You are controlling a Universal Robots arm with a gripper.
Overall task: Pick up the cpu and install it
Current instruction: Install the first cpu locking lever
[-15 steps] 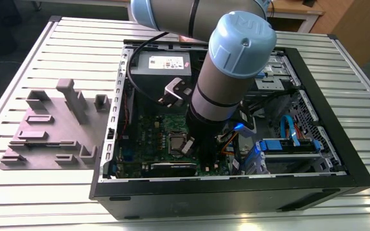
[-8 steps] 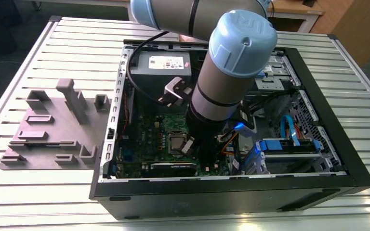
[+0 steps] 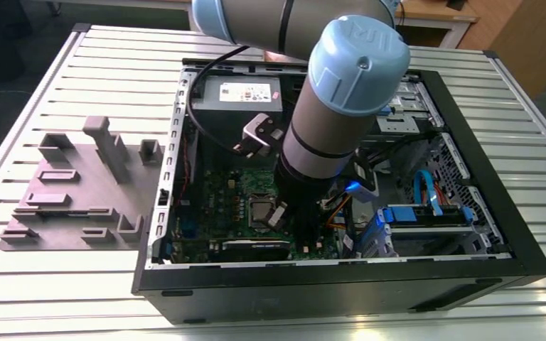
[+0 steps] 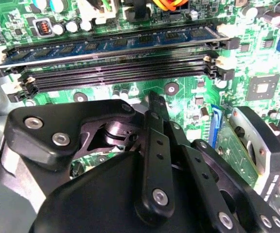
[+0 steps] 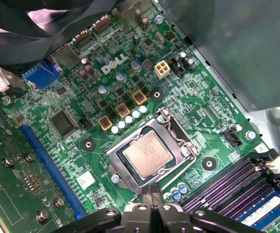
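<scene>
The cpu (image 5: 147, 153) lay flat inside the socket frame (image 5: 152, 148) on the motherboard (image 5: 81, 160), apparently seated. The claw (image 5: 152, 206) hung just beside it, fingers pinched together on nothing. A descent risked scraping the chip or frame. Memory slots (image 4: 115, 73) and the power-supply box (image 3: 244, 92) crowded nearby.

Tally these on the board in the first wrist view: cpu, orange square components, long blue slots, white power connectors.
cpu: 1
orange square components: 3
long blue slot: 1
white power connector: 1
Total: 6
</scene>
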